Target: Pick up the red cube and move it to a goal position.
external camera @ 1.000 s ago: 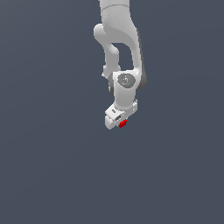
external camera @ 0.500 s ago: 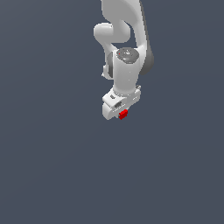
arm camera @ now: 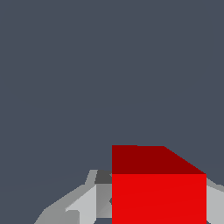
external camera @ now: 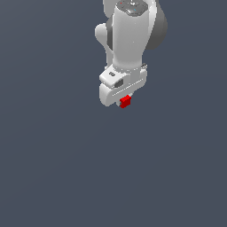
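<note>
The red cube point(external camera: 125, 101) is small and bright red. It sits at the lower end of my white gripper point(external camera: 123, 100), held between the fingers, with only part of it showing past the hand. In the wrist view the red cube point(arm camera: 158, 188) fills the space between two grey fingers point(arm camera: 85, 203), which press on its sides. The gripper is shut on the cube and holds it up off the ground. The white arm point(external camera: 131, 35) rises above it toward the top of the exterior view.
A plain dark grey-blue floor point(external camera: 57, 168) fills both views. No other objects, containers or edges show.
The arm and gripper have moved upward and slightly toward the exterior view's right, carrying the red cube with them. The cube stays held in the gripper.
</note>
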